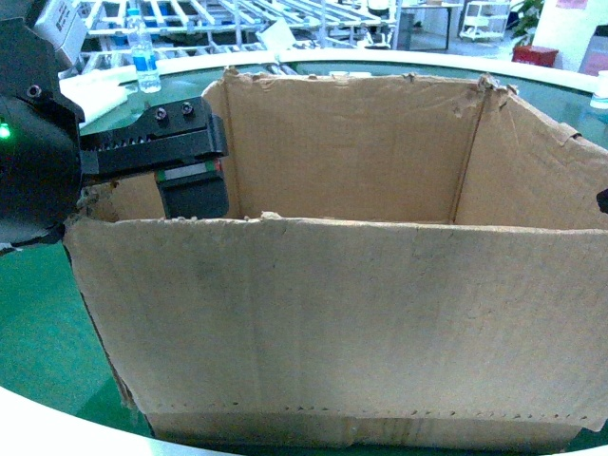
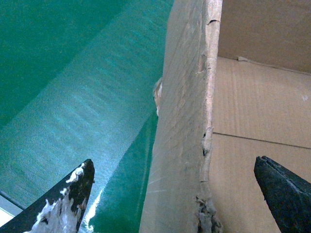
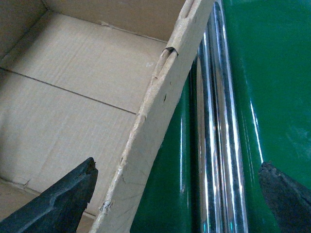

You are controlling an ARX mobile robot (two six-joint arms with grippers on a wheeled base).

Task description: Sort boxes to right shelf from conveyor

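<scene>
A large brown cardboard box [image 1: 361, 313] with torn top edges stands open on the green conveyor [image 1: 33, 313] and fills most of the head view. My left gripper [image 1: 187, 182] is open astride the box's left wall [image 2: 187, 121], one finger [image 2: 73, 194] over the belt and the other [image 2: 284, 189] inside the box. My right gripper [image 3: 177, 194] is open astride the right wall [image 3: 150, 131], with one finger [image 3: 65, 199] inside and one [image 3: 286, 196] outside. In the head view only a sliver of the right gripper shows at the right edge. Nothing lies inside the box.
Two shiny chrome bars [image 3: 218, 126] run close along the box's right wall. The conveyor's white rim [image 1: 399, 59] curves behind the box and also passes in front [image 1: 38, 423]. A water bottle [image 1: 144, 59] and steel racks with white roller tracks [image 1: 209, 19] lie beyond it.
</scene>
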